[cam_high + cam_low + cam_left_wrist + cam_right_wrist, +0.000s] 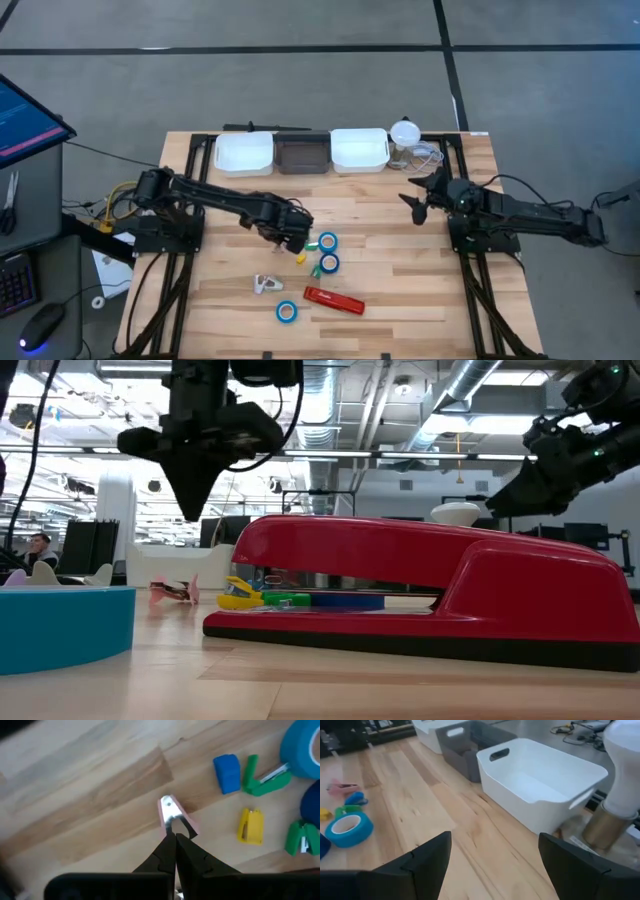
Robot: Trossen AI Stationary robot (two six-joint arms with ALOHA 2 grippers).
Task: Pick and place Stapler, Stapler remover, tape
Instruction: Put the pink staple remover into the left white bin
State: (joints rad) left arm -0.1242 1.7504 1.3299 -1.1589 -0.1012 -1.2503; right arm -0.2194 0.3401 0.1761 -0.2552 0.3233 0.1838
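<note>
0 items look put away so far, so basically the whole job is left.

Nearest the front edge of the table [420, 300] is the red stapler [333, 300], lying flat. 1 roll of blue tape [287, 311] sits just beside its left end. A bit further in is the small pink and silver stapler remover [267, 284], also flat on the wood with nothing gripping it.

Past that, around mid-table, are the other 2 tape rolls [329, 263], close together, with a few tiny yellow, green and blue bits [300, 257] next to them.

The left gripper [297, 240] hangs over that cluster, clear of the wood in the low view. Its fingers are pinched fully together, with nothing between them as far as I can tell. From its wrist camera the remover shows just past the fingertips, so my guess is the remover is the step in hand, but the fingers would need to spread first.

The right gripper [418, 203] waits on the right side, off the table, jaws spread wide and empty.

At the far edge are 3 bins: a white bin [245, 152], a grey bin [303, 153] and another white bin [360, 148]. That last one shows empty from the right wrist camera, and I can't spot anything in the other 2.
</note>
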